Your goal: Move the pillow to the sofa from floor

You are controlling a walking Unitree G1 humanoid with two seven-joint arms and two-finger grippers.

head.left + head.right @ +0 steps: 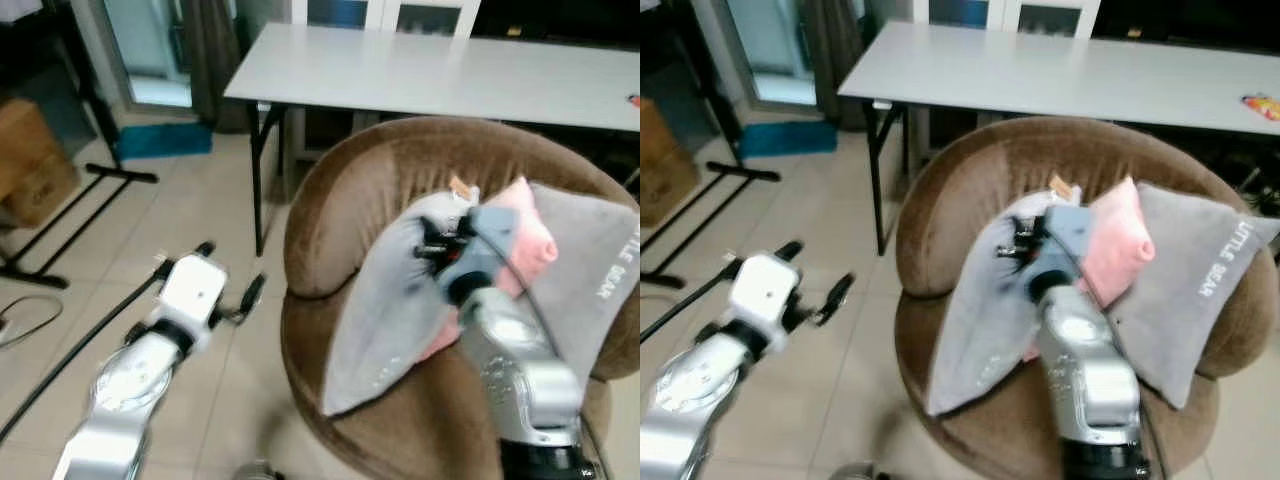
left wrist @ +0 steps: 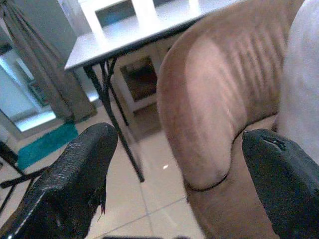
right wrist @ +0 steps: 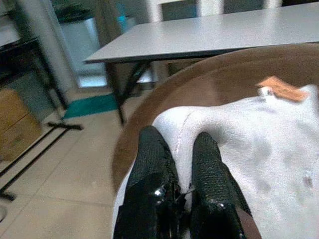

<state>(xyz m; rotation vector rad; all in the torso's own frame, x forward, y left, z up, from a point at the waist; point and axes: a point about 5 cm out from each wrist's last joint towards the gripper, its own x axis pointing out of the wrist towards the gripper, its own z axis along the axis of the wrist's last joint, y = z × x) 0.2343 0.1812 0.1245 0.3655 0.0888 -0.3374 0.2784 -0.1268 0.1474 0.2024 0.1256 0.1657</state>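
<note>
A grey pillow [image 1: 385, 320] leans on the seat of the round brown sofa [image 1: 340, 190], with an orange tag [image 3: 281, 88] at its top corner. My right gripper [image 3: 177, 144] is shut on the pillow's grey upper edge, a fold of cloth pinched between its fingers; the same gripper [image 1: 432, 250] sits over the middle of the sofa. My left gripper [image 1: 232, 272] hangs open above the tiled floor, just left of the sofa's arm, with nothing in it.
A second grey pillow [image 1: 590, 280] printed "LITTLE BEAR" rests against the sofa's right side. A white table [image 1: 430, 70] stands right behind the sofa. A cardboard box [image 1: 30, 160], a black stand's legs [image 1: 60, 220] and a teal mat [image 1: 160, 140] are to the left.
</note>
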